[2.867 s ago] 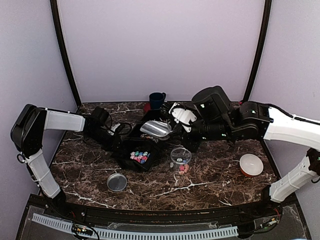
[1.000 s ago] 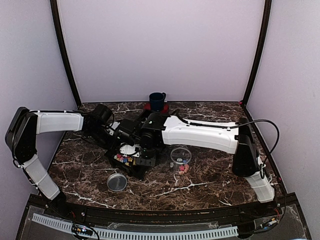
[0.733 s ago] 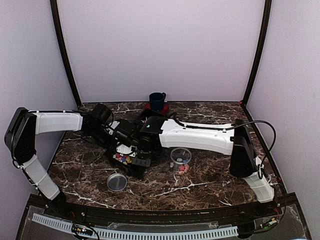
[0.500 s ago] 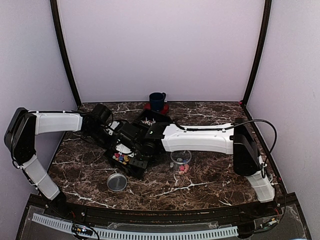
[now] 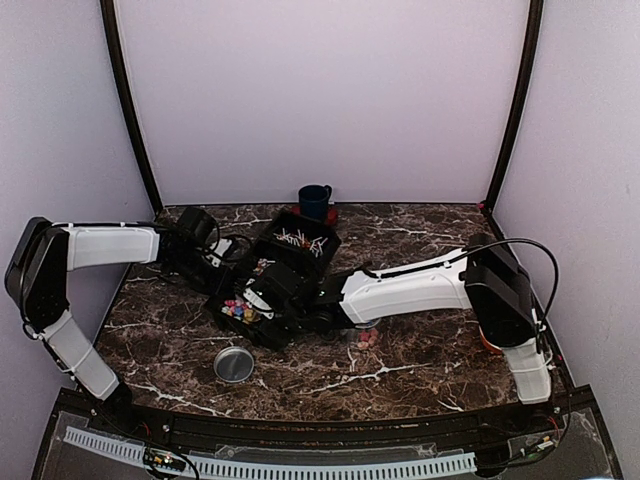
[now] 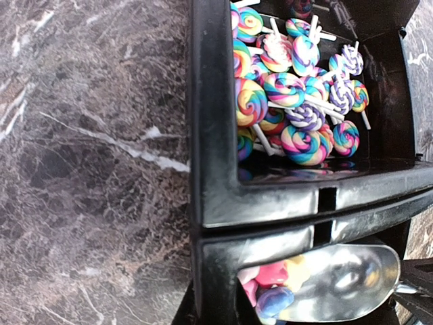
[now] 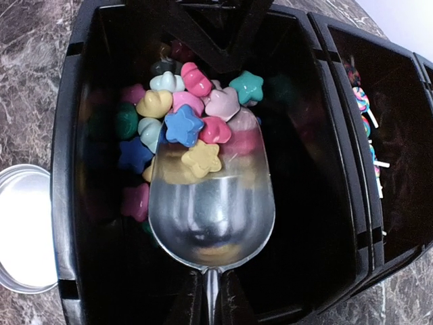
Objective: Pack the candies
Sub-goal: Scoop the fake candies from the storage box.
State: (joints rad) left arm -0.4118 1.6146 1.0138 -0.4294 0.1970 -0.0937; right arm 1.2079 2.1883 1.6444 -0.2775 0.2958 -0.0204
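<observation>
Lid: flat round metal, lying apart near the front.
Scoop: polished steel, its handle clamped in the right gripper, its bowl dug into the heap.
Candies: glossy stars piled in the black plastic candy bin, a few on the scoop's lip.
Left gripper: fingers together on the bin's rim, probably steadying it.
Lollipops: swirled discs on white sticks, in the next bin behind.

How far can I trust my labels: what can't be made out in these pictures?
Clear jar: top view, the right arm covers most of it; fill level unreadable.
Left end effector: top view, too small and dark against the black bin; its fingers show only at the bottom edge of the left wrist view.
Scoop handle: right wrist view, cut off by the bottom edge.
</observation>
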